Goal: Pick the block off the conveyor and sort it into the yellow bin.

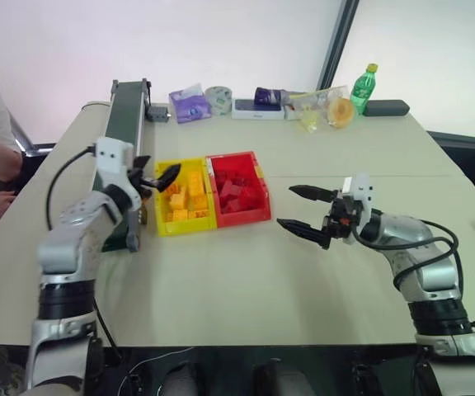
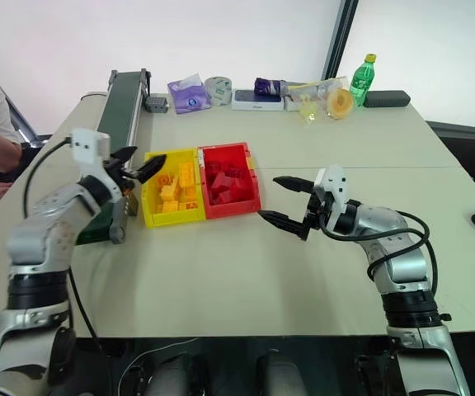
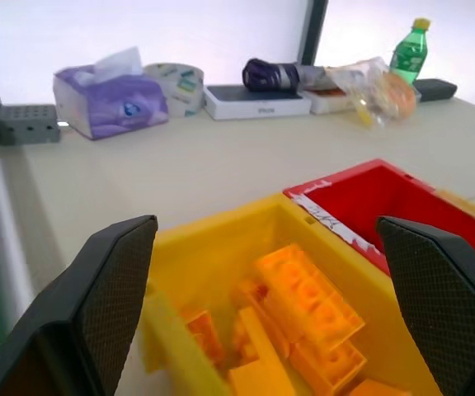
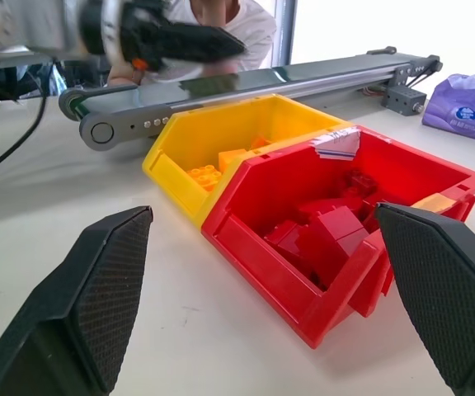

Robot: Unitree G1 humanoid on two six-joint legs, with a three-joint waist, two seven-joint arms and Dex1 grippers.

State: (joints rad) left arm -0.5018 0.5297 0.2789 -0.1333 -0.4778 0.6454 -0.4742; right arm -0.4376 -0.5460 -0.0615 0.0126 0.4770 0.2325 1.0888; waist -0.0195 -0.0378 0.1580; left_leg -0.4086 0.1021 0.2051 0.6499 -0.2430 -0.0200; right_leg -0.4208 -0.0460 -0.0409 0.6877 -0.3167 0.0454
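Left wrist view: a block (image 3: 308,289), a yellow-orange studded brick, is seen lying on top of the other yellow bricks heaped inside the yellow bin (image 3: 221,239); which brick of the heap is the task's own cannot be told. Such a brick is judged light, rigid and smooth-walled, not fragile, and somewhat slippery under hard pads. It would best be taken across its two long flat sides, with the studs left free, so that it is not squeezed out of the grip.

The left gripper (image 1: 157,178) is held over the bin's near-conveyor edge with its jaws spread wide and nothing between them. By that, the drop is judged made.

The red tray (image 1: 237,191) is set touching the yellow bin on its right. The conveyor (image 1: 129,103) runs along the bin's left side, and no brick can be made out on its belt. The right gripper (image 1: 305,209) is held well apart over the bare table (image 1: 221,289), jaws wide and empty.
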